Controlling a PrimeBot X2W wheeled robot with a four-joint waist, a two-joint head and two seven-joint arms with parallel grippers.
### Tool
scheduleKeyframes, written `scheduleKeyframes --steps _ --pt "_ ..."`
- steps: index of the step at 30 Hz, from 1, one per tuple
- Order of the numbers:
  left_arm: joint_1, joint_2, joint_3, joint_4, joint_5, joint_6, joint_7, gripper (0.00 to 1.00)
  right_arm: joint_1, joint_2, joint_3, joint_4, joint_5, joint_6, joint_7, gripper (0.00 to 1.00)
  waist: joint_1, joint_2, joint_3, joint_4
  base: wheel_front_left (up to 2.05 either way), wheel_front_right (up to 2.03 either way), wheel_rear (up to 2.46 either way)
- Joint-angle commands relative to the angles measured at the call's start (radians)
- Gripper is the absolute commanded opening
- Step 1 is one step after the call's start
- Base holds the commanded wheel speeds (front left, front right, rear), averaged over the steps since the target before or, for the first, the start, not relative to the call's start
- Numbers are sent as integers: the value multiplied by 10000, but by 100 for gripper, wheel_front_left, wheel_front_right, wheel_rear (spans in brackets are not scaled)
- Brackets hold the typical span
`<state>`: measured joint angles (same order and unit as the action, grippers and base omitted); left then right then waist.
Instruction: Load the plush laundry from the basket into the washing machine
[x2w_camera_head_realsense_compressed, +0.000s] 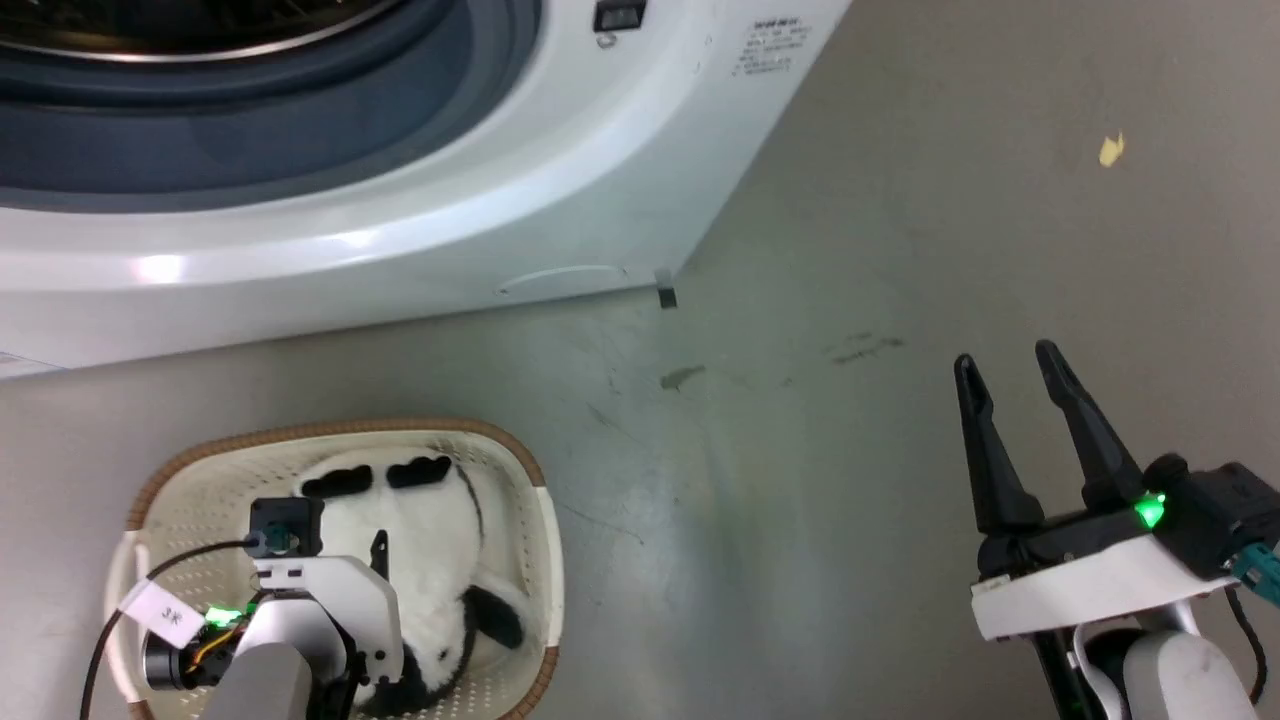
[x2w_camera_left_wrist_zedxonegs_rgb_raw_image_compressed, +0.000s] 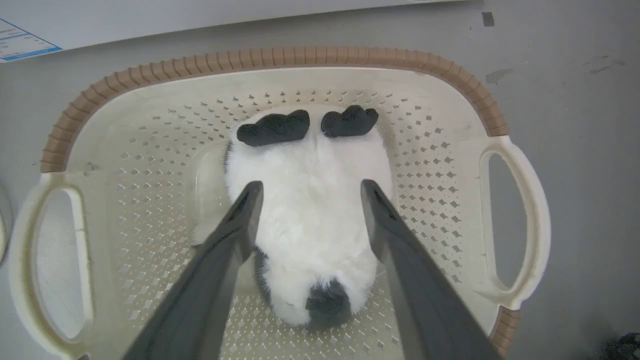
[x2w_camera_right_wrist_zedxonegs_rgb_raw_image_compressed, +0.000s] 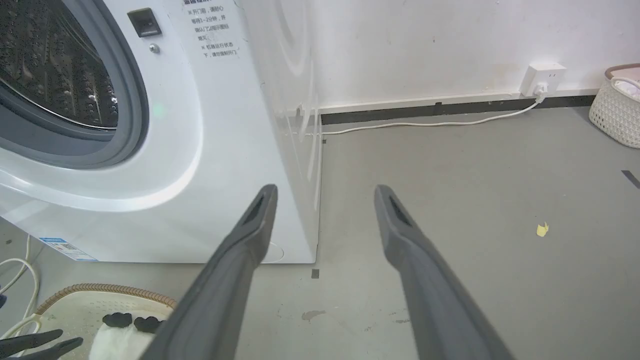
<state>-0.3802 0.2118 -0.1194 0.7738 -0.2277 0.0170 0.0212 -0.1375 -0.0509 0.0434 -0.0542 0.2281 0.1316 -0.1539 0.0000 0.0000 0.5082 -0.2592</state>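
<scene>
The plush laundry (x2w_camera_left_wrist_zedxonegs_rgb_raw_image_compressed: 310, 225), white and fluffy with black ears and limbs, lies in the cream basket (x2w_camera_left_wrist_zedxonegs_rgb_raw_image_compressed: 280, 55) on the floor. My left gripper (x2w_camera_left_wrist_zedxonegs_rgb_raw_image_compressed: 310, 187) hangs open above the basket, both fingertips over the plush's body, not closed on it. In the head view the left wrist (x2w_camera_head_realsense_compressed: 320, 600) covers part of the plush laundry (x2w_camera_head_realsense_compressed: 430, 540) and the basket (x2w_camera_head_realsense_compressed: 330, 430). The washing machine (x2w_camera_head_realsense_compressed: 400, 230) stands behind the basket, and its drum opening (x2w_camera_right_wrist_zedxonegs_rgb_raw_image_compressed: 50, 75) shows uncovered. My right gripper (x2w_camera_head_realsense_compressed: 1005, 355) is open and empty over bare floor to the right of the machine.
A white woven basket (x2w_camera_right_wrist_zedxonegs_rgb_raw_image_compressed: 617, 110) sits by the far wall near a wall socket (x2w_camera_right_wrist_zedxonegs_rgb_raw_image_compressed: 542, 77) with a white cable along the skirting. A yellow scrap (x2w_camera_head_realsense_compressed: 1110, 150) lies on the grey floor. Loose white cable (x2w_camera_right_wrist_zedxonegs_rgb_raw_image_compressed: 15, 270) lies left of the basket.
</scene>
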Motion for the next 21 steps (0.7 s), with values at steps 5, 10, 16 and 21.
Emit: scheduleKeyframes --steps 5,10,16,21 --pt "-633 309 -224 773 -199 108 415 100 -457 5 148 -122 316 -6 -211 100 0 0 655 -414 0 0 0" --pt "-1018 575 -335 1305 -362 216 648 100 -595 5 266 -152 527 -7 -316 100 0 0 1122 -703 0 0 0" --pt "-1669 804 -171 1931 -875 356 1029 100 -747 5 313 -193 794 -7 -441 100 0 0 1719 -957 0 0 0" --pt "-2203 1034 -429 2384 -941 198 1197 100 -846 6 365 -227 1006 -7 -545 100 0 0 2184 -1128 0 0 0"
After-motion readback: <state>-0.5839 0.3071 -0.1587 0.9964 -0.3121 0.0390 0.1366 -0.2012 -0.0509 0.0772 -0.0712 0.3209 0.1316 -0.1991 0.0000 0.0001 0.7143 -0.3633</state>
